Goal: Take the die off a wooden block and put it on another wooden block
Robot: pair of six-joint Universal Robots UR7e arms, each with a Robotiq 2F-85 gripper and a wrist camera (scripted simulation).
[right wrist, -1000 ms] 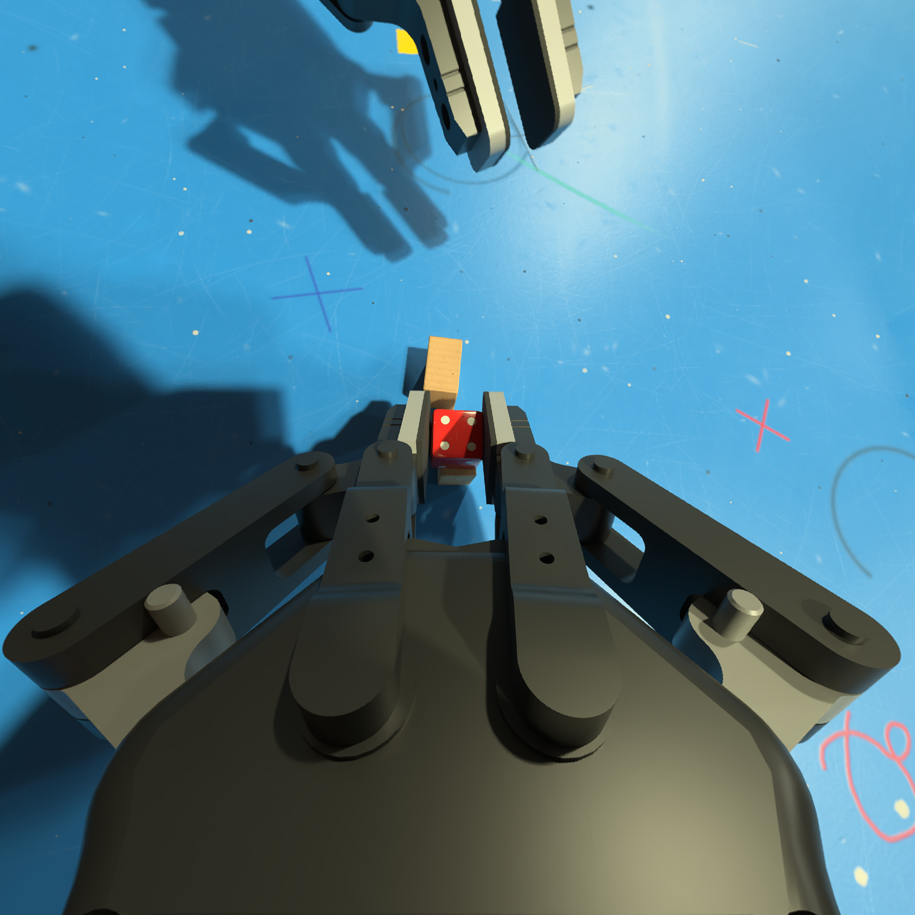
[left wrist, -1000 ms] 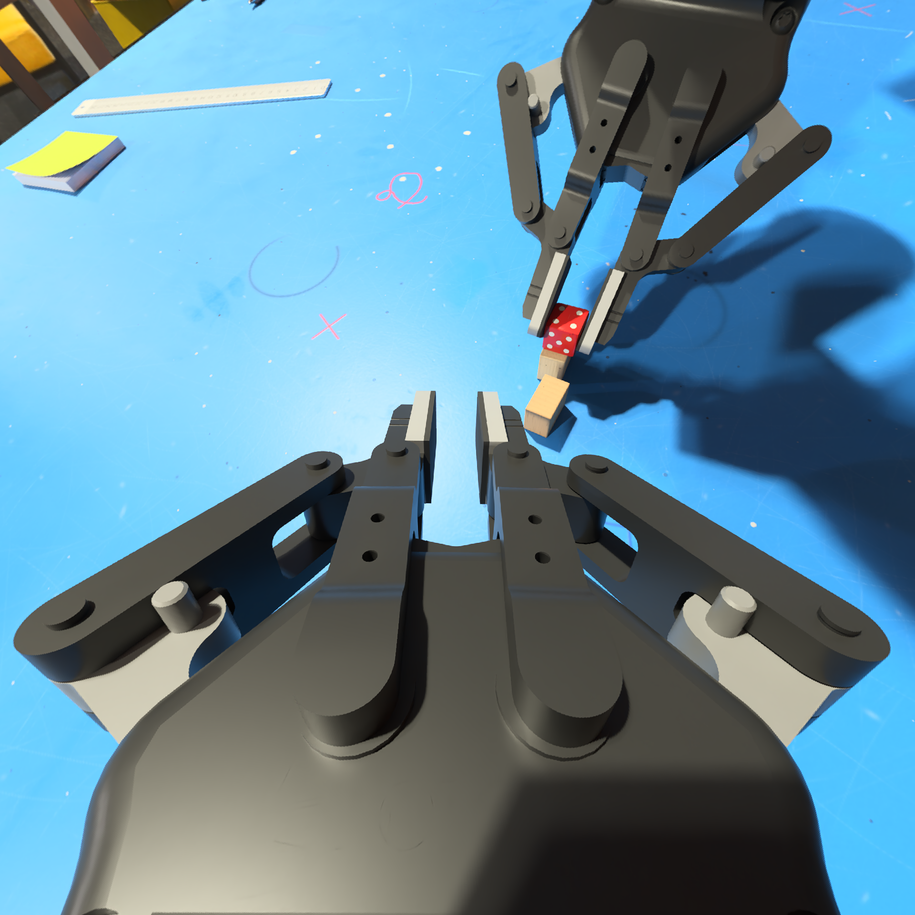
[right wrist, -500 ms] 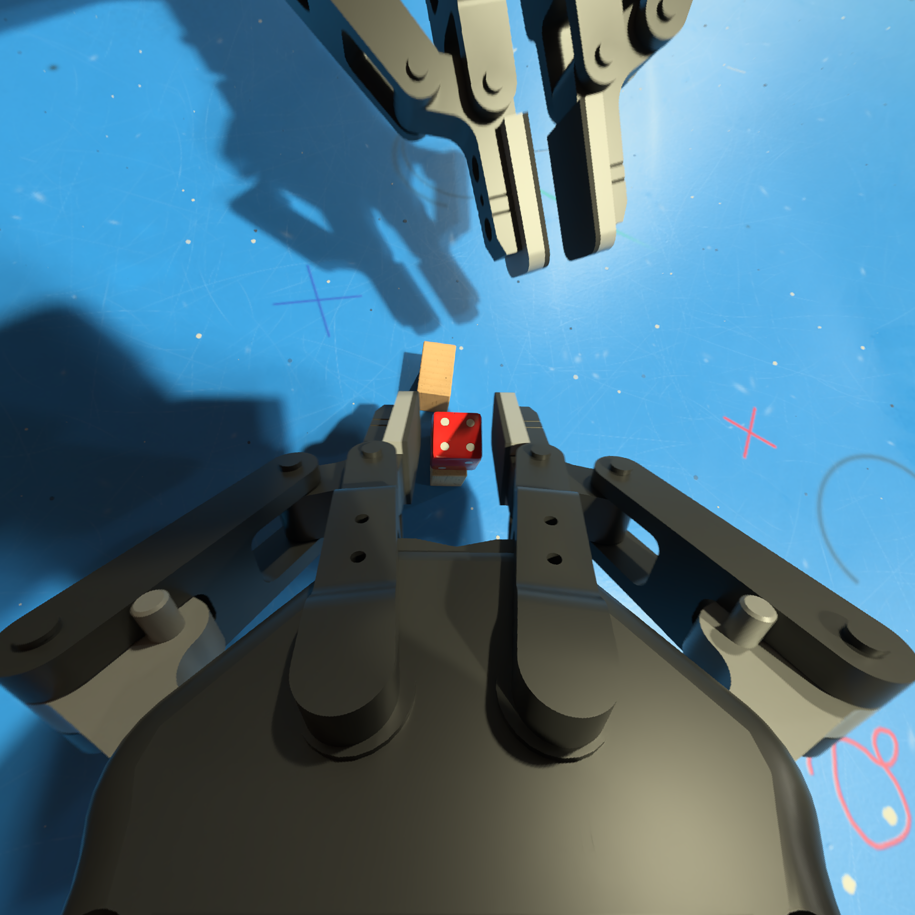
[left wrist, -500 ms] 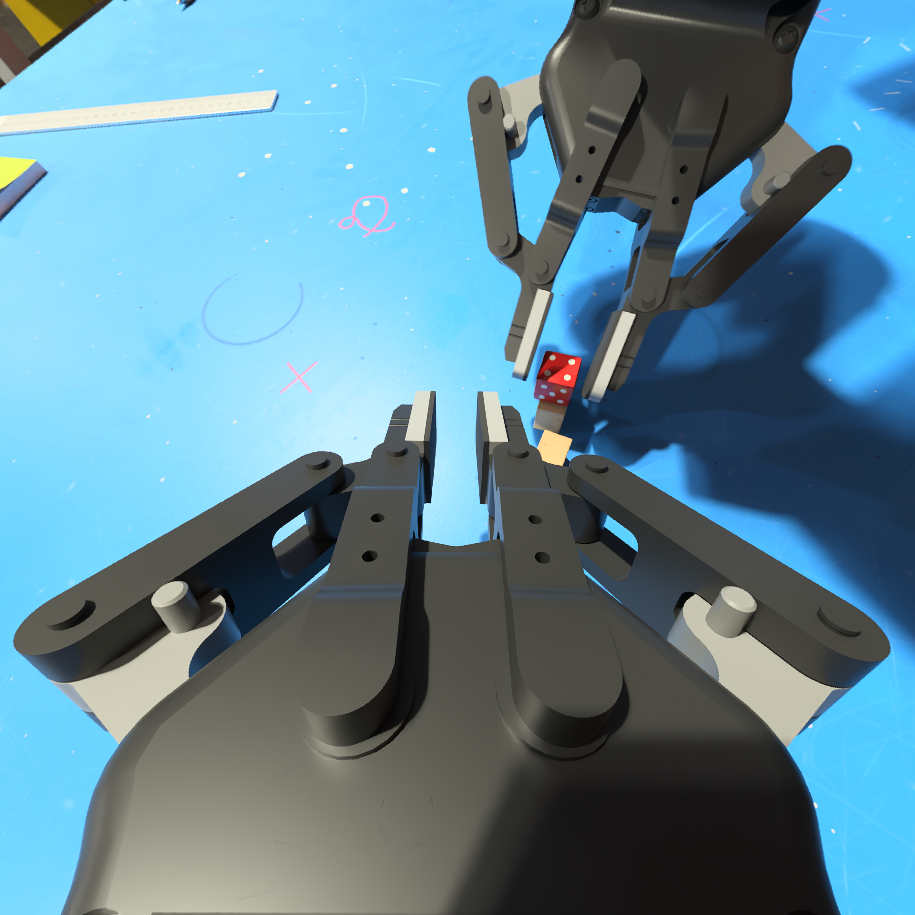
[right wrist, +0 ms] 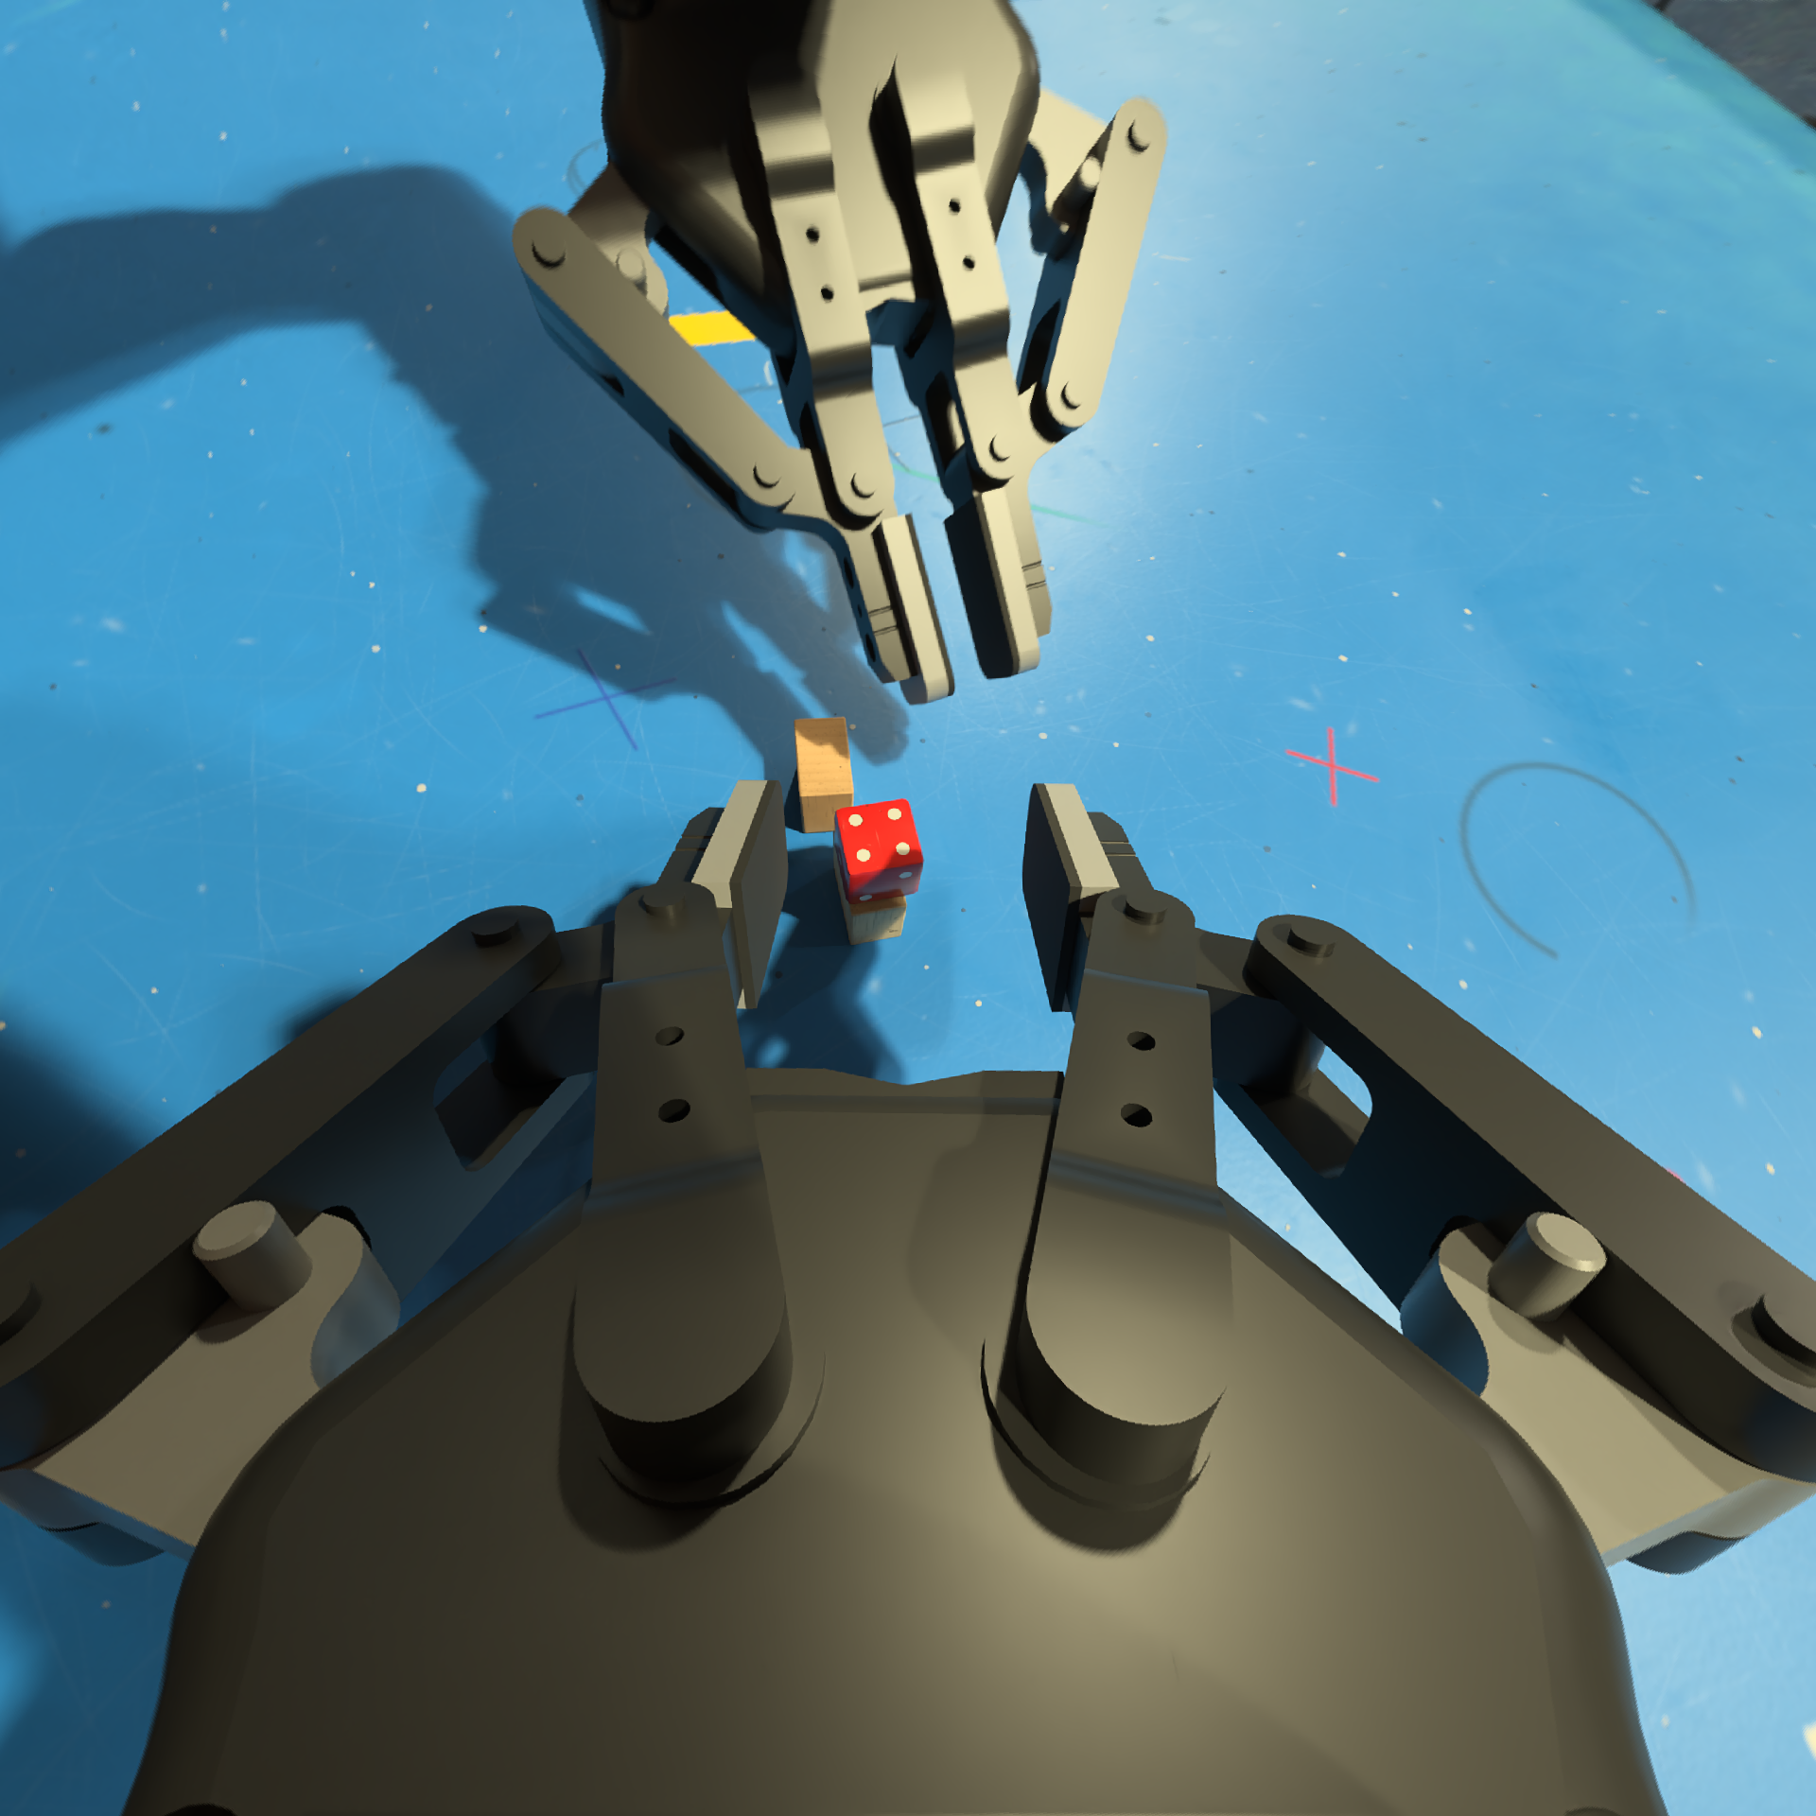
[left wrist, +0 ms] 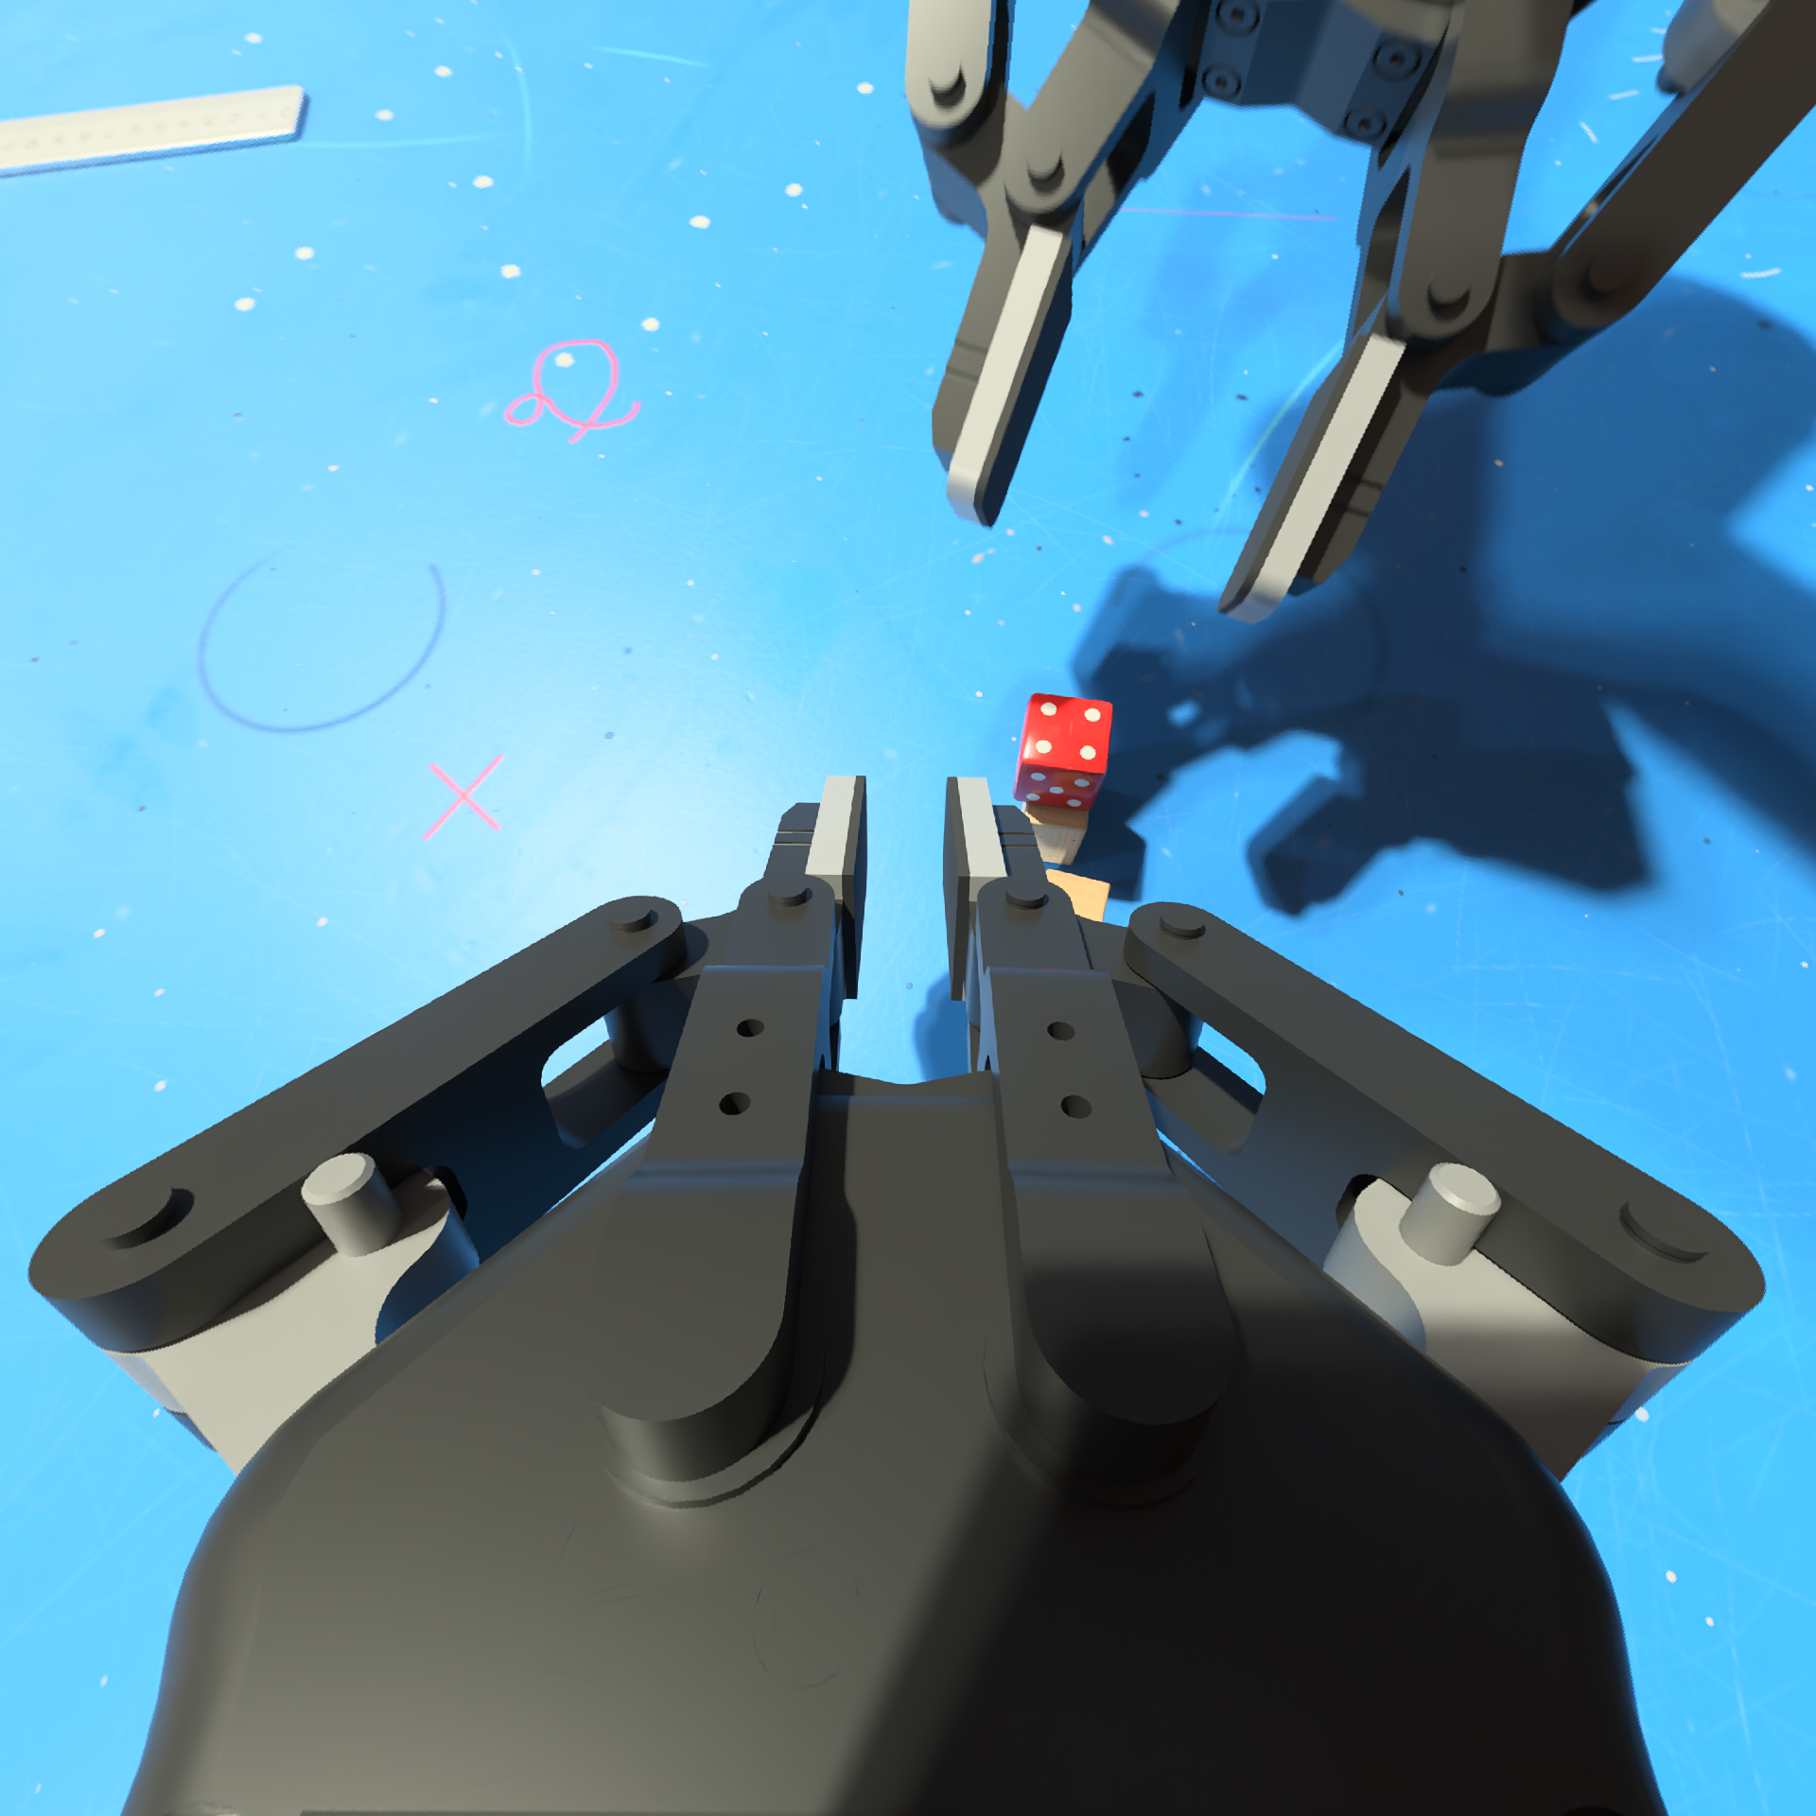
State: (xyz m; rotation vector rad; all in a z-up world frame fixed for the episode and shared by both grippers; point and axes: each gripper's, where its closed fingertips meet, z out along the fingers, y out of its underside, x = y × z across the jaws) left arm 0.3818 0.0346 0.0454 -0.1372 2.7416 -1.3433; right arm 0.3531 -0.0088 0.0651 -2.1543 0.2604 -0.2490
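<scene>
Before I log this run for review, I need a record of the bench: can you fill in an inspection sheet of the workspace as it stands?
Surface: blue scratched tabletop with paint specks, drawn crosses, circles and a pink squiggle.
Job's things: red die with white pips sits on a pale wooden block; a second tan wooden block stands beside it, bare.
Clutter: a grey flat ruler at the far edge; a yellow item mostly hidden behind the left gripper.
Grippers: right gripper open, fingers either side of the die and clear of it; left gripper nearly closed, holding nothing.
Cables: nothing seen.
Surroundings: a dark grey strip beyond the table edge.
</scene>
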